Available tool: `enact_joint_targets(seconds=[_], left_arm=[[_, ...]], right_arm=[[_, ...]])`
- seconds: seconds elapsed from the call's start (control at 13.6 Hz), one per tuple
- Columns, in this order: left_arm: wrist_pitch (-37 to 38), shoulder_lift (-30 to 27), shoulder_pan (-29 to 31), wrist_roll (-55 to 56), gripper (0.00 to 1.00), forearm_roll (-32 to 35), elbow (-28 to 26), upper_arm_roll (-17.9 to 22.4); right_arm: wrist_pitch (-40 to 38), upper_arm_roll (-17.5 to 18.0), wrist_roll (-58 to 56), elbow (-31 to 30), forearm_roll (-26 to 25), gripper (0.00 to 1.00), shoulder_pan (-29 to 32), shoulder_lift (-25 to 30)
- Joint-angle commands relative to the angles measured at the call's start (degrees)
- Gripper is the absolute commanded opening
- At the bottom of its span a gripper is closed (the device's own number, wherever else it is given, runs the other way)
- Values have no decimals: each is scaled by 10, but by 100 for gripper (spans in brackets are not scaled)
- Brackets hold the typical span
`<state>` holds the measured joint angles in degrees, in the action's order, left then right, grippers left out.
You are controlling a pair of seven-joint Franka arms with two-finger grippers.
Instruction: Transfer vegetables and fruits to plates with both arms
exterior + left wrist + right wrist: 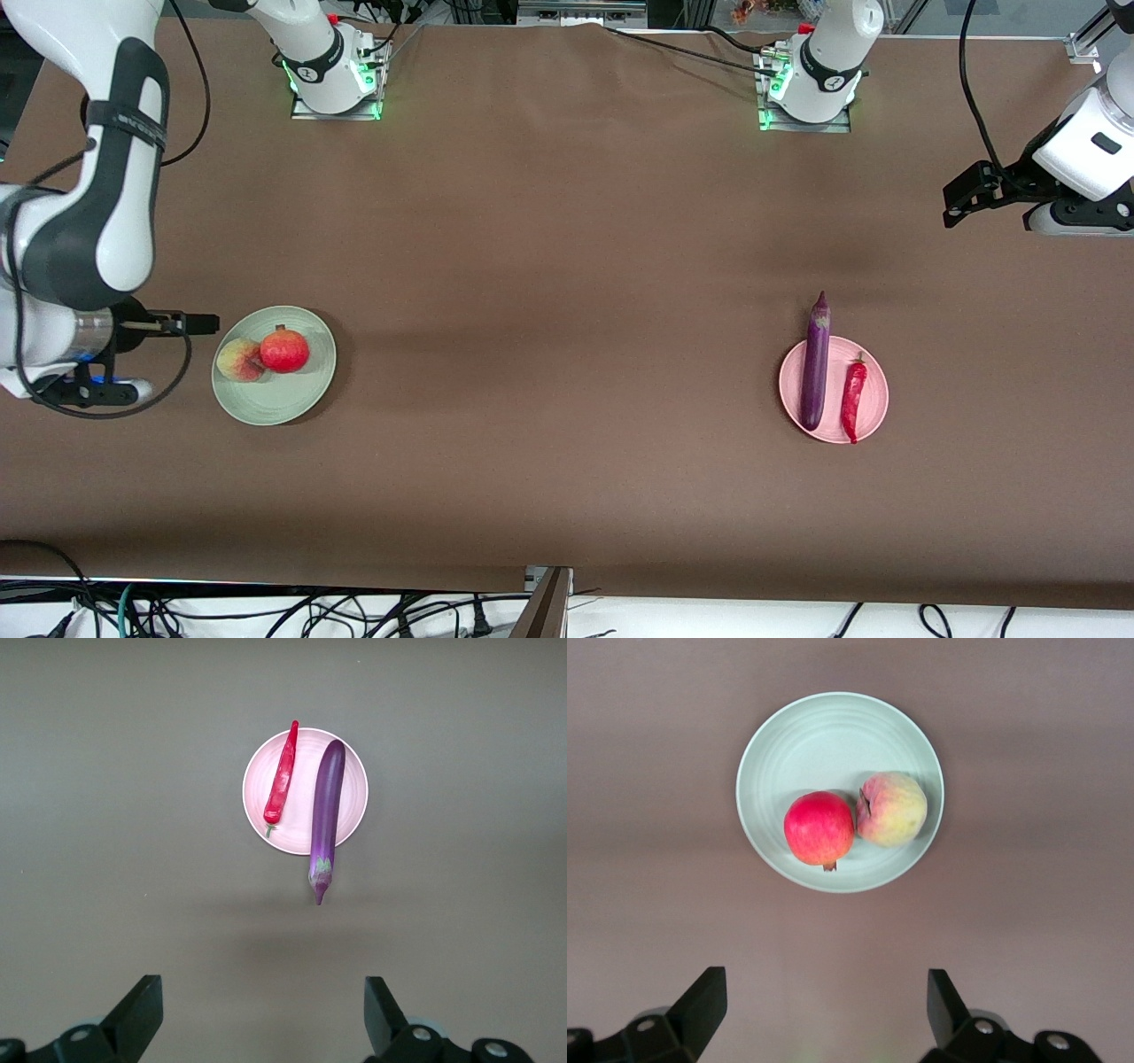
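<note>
Two plates are seen, each holding two items. On the pink plate, under the open, empty left gripper, an eggplant and a chili lie side by side. On the green plate, under the open, empty right gripper, a peach and pomegranate touch. A brown table is shown.

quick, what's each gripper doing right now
Left gripper: open, empty, up above the table.
Right gripper: open, empty, up above the table.
</note>
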<state>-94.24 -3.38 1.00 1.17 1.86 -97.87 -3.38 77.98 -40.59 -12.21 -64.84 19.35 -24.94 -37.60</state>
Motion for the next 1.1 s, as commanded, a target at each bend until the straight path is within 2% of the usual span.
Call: enact_joint_targets(seconds=[0.0,0.15,0.22,0.29,0.44,0.51,0.74,0.81,0.88,1.03], left_arm=[[7,0,-1,0,100,-13,7,1],[7,0,-1,1,100,-13,7,1],[7,0,-1,2,100,-13,7,1],[7,0,-1,2,100,-13,7,1],[7,0,-1,1,100,-13,7,1],[7,0,-1,1,100,-13,7,1],[7,0,-1,2,100,-13,7,1],[7,0,-2,2,100,-13,7,1],[7,0,-2,2,100,-13,7,1],[7,0,-2,2,100,-13,7,1]], right_arm=[[-48,-2,-10,33,0,100,2,50],[-75,13,-9,32,-14,100,9,81],[-78,46,-8,31,-40,100,30,105],[-76,114,-7,21,-83,100,70,133],[-51,270,-5,-51,-164,100,172,204],[-19,311,-5,-95,-180,100,197,236],[24,326,-5,-197,-179,100,214,299],[43,342,-5,-221,-181,100,219,317],[50,370,-5,-242,-184,100,232,334],[67,387,-11,-255,-185,100,242,345]])
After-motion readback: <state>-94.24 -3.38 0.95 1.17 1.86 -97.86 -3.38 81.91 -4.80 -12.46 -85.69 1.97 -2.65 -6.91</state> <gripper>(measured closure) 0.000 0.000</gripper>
